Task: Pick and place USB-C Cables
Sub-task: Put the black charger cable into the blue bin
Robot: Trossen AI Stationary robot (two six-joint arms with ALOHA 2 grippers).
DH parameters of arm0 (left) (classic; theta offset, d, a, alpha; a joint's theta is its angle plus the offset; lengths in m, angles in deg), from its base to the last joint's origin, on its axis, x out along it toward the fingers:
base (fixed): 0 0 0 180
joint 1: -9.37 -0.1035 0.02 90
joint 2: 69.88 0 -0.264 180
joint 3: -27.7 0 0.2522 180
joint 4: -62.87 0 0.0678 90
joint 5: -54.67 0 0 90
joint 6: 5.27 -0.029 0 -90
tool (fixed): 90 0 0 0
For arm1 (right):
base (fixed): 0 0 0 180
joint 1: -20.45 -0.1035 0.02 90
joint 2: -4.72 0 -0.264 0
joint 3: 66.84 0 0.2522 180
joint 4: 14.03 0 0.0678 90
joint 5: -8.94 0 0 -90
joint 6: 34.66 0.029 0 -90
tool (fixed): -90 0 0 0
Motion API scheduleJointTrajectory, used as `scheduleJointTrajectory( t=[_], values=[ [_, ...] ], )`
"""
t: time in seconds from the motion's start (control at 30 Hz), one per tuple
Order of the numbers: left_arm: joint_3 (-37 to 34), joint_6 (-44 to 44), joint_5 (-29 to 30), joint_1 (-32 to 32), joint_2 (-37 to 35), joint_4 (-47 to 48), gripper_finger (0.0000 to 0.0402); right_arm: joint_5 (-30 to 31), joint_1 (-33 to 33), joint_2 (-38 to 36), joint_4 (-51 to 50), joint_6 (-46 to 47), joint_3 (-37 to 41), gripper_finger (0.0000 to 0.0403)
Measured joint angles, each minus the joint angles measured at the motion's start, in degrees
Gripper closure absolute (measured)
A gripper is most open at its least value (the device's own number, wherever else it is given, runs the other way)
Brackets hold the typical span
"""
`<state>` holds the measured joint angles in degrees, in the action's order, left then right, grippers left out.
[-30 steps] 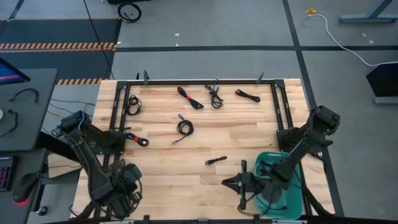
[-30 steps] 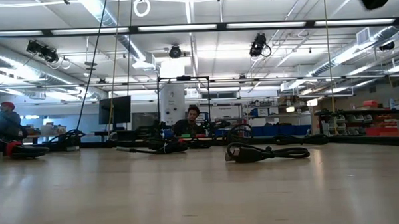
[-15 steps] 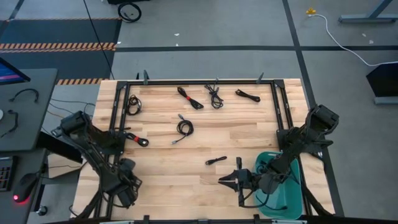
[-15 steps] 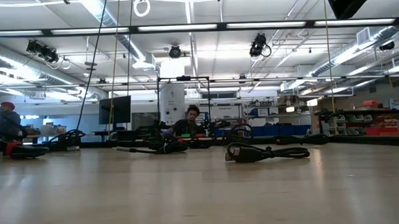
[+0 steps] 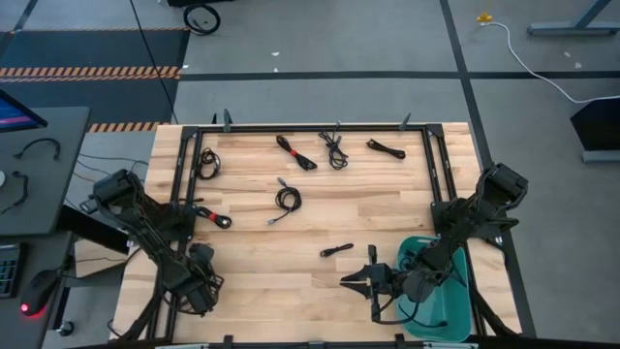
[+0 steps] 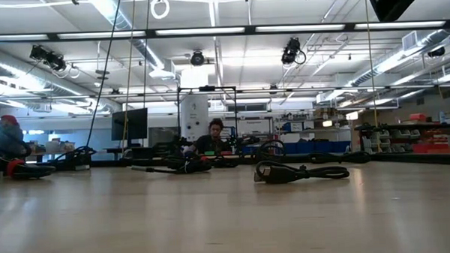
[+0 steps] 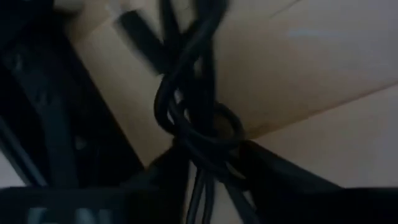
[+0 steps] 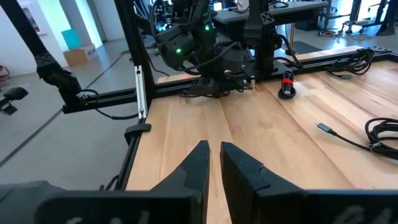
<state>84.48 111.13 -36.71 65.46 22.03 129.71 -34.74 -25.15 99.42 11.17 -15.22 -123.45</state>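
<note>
Now: short cable (image 5: 336,250) just far-left of right gripper (image 5: 346,283), long axis roughly left-right. Right arm nearer, fingers nearly together, empty. Left gripper (image 5: 201,283) at near-left, seemingly clamped on cable bundle (image 7: 196,118) (close-up blurred). Counting seven loose USB-C cables (image 5: 287,199) on table (image 5: 291,291), one green bin (image 5: 455,325) near-right.

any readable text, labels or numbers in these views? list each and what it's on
None readable in any view.
USB-C cables on the table: no legible markings.
Green bin: no label visible.
Monitor beside the table: content too small to read.
Signs and shelves in the room behind, low view: too small to read.
</note>
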Motion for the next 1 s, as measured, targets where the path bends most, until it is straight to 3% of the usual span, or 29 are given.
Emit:
scheduleJointTrajectory(
  t=[0.13, 0.27, 0.3, 0.47, 0.53, 0.6, 0.7, 0.83, 0.93, 1.0],
  values=[
    [0.0, -3.07, 2.49, 0.05, 0.1, -1.18, 0.0348, 0.02, -0.21, 0.0, -0.01, 0.02, 0.0, 0.0358],
    [0.08, -5.5, 7.39, 0.45, -0.69, -2.45, 0.0362, 0.26, -1.36, 0.0, -0.16, -0.08, 0.0, 0.0359],
    [0.44, -6.24, 10.63, 0.71, -1.14, -2.89, 0.0362, 0.69, -1.69, 0.0, -0.2, -0.1, 0.0, 0.036],
    [0.56, -14.21, 40.7, -0.55, -3.46, -13.92, 0.0362, 4.08, -2.47, 0.0, -1.17, 0.24, -0.02, 0.0364],
    [0.05, -24.51, 49.48, -1.76, -3.51, -24.68, 0.0362, 4.14, -2.36, 0.0, -1.5, 0.64, -0.02, 0.0364],
    [-0.44, -40.03, 54.49, -3.92, -3.53, -37.06, 0.0362, 3.15, -1.63, 0.0, -1.69, 1.42, -0.04, 0.0365],
    [-0.61, -66.45, 54.48, -7.79, -3.18, -56.75, 0.0362, -1.07, -0.2, 0.02, -1.25, 1.57, -0.03, 0.0363],
    [-0.57, -93.97, 45.37, -12.54, -2.61, -79.48, 0.0362, -8.07, 2.19, 0.02, -0.24, 1.55, -0.04, 0.0359],
    [-0.5, -104.29, 37.98, -15.71, -2.11, -88.51, 0.036, -10.83, 3.97, 0.02, 2.91, 0.12, -0.02, 0.0356],
    [-0.4, -106.57, 35.16, -17.45, -2.14, -90.67, 0.036, -11.04, 5.33, 0.02, 6.16, -1.74, -0.04, 0.0348]
  ],
)
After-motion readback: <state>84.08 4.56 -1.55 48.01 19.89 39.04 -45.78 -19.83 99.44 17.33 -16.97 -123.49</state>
